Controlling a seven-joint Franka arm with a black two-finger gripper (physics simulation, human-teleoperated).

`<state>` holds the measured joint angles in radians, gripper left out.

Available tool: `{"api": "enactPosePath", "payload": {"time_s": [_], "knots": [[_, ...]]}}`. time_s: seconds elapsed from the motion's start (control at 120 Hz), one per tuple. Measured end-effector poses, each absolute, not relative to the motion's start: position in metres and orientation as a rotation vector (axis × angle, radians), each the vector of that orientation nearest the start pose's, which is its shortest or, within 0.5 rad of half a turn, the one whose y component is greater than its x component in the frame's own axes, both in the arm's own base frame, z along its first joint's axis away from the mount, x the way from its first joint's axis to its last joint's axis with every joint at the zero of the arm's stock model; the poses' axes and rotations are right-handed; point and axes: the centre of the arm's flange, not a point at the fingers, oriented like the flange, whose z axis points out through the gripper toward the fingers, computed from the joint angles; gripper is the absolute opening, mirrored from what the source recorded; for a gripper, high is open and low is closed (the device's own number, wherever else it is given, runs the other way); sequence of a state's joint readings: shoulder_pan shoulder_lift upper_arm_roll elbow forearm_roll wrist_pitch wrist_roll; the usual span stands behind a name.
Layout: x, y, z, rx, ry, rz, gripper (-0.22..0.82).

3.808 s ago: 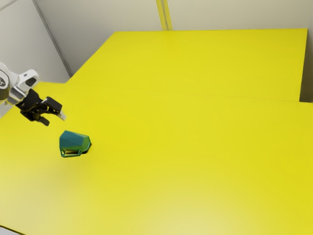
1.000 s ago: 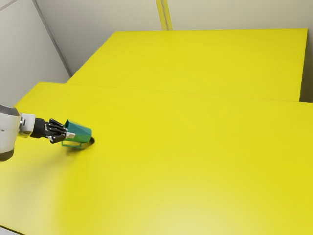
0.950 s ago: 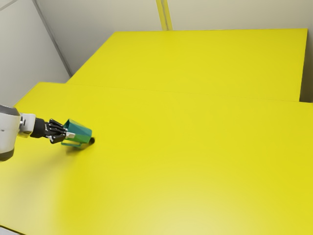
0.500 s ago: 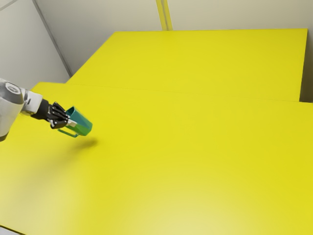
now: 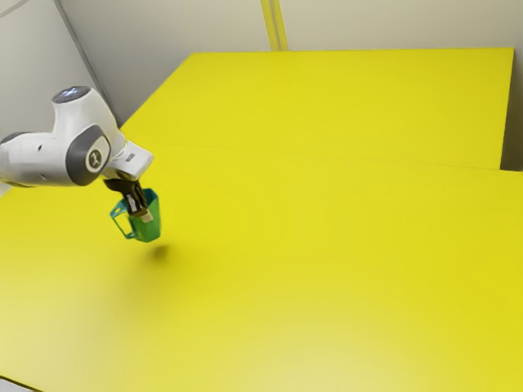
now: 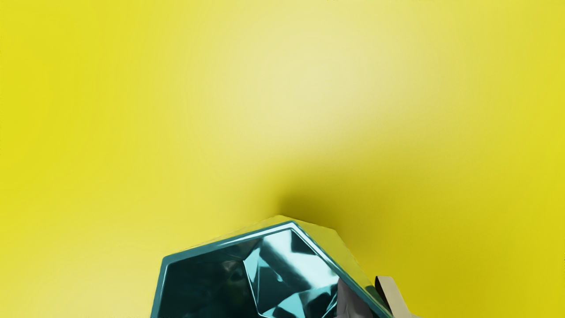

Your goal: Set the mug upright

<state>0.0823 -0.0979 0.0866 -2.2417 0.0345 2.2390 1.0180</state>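
The teal-green mug (image 5: 149,226) hangs a little above the table, nearly upright with a slight tilt, its handle toward the exterior view's left. My gripper (image 5: 144,216) points down at it and is shut on its side wall. Seen in the wrist view, the mug (image 6: 212,282) has its open mouth toward the camera. There the gripper (image 6: 365,293) pinches the wall near the rim, one finger inside the mug and the other outside. The mug's base is hidden in that view.
The yellow table (image 5: 310,269) stretches out under the mug, whose shadow falls just beneath it. Beyond lies another yellow surface (image 5: 343,106), with a pale wall (image 5: 392,24) behind it.
The mug has come off the table and swung from lying on its side to nearly upright. My hand closed on it, rose and turned from sideways to pointing down.
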Motion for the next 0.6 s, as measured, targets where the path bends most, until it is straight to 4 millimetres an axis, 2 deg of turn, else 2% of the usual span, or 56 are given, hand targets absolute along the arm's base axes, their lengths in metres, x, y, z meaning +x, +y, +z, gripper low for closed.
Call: {"api": "enactPosePath", "payload": {"time_s": [0.267,0.6], "knots": [[0.519,0.060,0.405,-2.917,0.907,-0.092,-0.18],[0.533,0.024,0.389,-3.017,0.560,-0.097,-0.18]]}}
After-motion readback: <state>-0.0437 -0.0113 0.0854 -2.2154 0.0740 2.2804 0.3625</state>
